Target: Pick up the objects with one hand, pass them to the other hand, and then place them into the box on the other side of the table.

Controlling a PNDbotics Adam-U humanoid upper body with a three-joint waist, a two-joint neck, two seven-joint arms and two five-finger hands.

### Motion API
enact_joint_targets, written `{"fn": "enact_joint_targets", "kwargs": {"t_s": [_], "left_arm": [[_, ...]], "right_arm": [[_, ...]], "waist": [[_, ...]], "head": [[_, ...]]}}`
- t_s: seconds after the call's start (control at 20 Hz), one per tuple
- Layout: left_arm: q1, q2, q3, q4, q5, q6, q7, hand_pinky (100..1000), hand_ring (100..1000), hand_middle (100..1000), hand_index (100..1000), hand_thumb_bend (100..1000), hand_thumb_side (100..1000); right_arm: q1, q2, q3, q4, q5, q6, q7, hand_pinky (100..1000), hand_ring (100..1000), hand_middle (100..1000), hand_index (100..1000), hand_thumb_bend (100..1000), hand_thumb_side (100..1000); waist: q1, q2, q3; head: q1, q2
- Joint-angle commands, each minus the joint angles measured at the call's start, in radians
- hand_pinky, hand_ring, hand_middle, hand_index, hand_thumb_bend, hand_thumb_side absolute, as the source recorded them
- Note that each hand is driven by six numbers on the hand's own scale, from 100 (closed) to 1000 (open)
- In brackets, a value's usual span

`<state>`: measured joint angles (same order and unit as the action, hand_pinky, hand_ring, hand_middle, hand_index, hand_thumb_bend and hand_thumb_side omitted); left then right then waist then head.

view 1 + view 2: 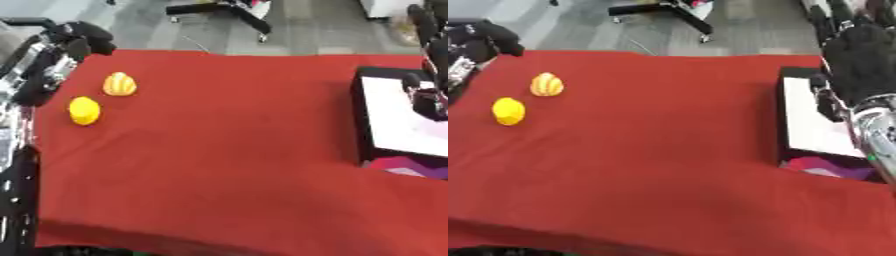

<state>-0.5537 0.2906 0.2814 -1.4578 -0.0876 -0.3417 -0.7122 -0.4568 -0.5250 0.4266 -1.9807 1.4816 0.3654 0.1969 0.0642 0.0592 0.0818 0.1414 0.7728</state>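
Observation:
Two yellow things lie on the red table near its left edge: a ribbed orange-yellow one [119, 84] and, nearer to me, a plain yellow one [84, 110]. My left hand [83, 37] hangs above the table's far left corner, apart from both. A black-walled box with a white floor [808, 120] stands at the right edge. My right hand [857, 60] is raised over that box, fingers straight and pointing away from me, holding nothing.
A purple and pink thing [826, 167] lies against the box's near wall. The red cloth [227, 150] covers the whole table. An office chair base [223, 10] stands on the grey floor beyond the far edge.

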Motion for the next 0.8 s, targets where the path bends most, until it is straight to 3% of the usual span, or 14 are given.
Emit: {"fn": "enact_joint_targets", "kwargs": {"t_s": [0.05, 0.15, 0.25, 0.4, 0.45, 0.55, 0.8], "left_arm": [[-0.059, 0.069, -0.02, 0.092, -0.149, -0.092, 0.037, 793, 735, 721, 792, 100, 419], [-0.103, 0.093, -0.038, 0.173, -0.286, -0.15, 0.072, 800, 743, 734, 809, 100, 370], [-0.154, 0.113, -0.054, 0.262, -0.458, -0.197, 0.122, 812, 753, 749, 835, 100, 263], [-0.227, 0.122, -0.072, 0.398, -0.717, -0.234, 0.225, 821, 758, 759, 853, 100, 241], [-0.25, 0.122, -0.077, 0.442, -0.802, -0.235, 0.265, 822, 759, 761, 855, 100, 241], [-0.294, 0.122, -0.085, 0.523, -0.986, -0.219, 0.353, 837, 770, 774, 875, 186, 263], [-0.375, 0.112, -0.078, 0.712, -1.38, -0.122, 0.54, 859, 789, 802, 909, 394, 345]], "right_arm": [[-0.005, 0.054, 0.051, -0.019, -0.007, 0.002, -0.066, 920, 729, 1000, 1000, 326, 100], [0.0, 0.091, 0.088, -0.019, -0.007, 0.017, -0.081, 904, 740, 1000, 1000, 323, 100], [0.0, 0.111, 0.12, -0.019, -0.008, 0.021, -0.085, 911, 736, 1000, 1000, 332, 100], [-0.002, 0.117, 0.137, -0.019, -0.009, 0.017, -0.083, 906, 735, 1000, 1000, 331, 100], [-0.003, 0.118, 0.139, -0.019, -0.01, 0.016, -0.084, 906, 735, 1000, 1000, 331, 100], [-0.003, 0.118, 0.142, -0.019, -0.014, 0.015, -0.084, 905, 736, 1000, 1000, 333, 100], [-0.008, 0.117, 0.145, -0.019, -0.018, 0.007, -0.073, 910, 730, 1000, 1000, 339, 100]], "waist": [[-0.002, -0.02, -0.005], [-0.002, -0.021, -0.011], [-0.002, -0.022, -0.017], [-0.001, -0.023, -0.022], [-0.001, -0.023, -0.023], [-0.001, -0.024, -0.027], [0.001, -0.024, -0.036]], "head": [[0.021, -0.003], [0.025, -0.003], [0.032, -0.003], [0.033, -0.003], [0.032, -0.003], [0.029, -0.003], [0.018, -0.003]]}}
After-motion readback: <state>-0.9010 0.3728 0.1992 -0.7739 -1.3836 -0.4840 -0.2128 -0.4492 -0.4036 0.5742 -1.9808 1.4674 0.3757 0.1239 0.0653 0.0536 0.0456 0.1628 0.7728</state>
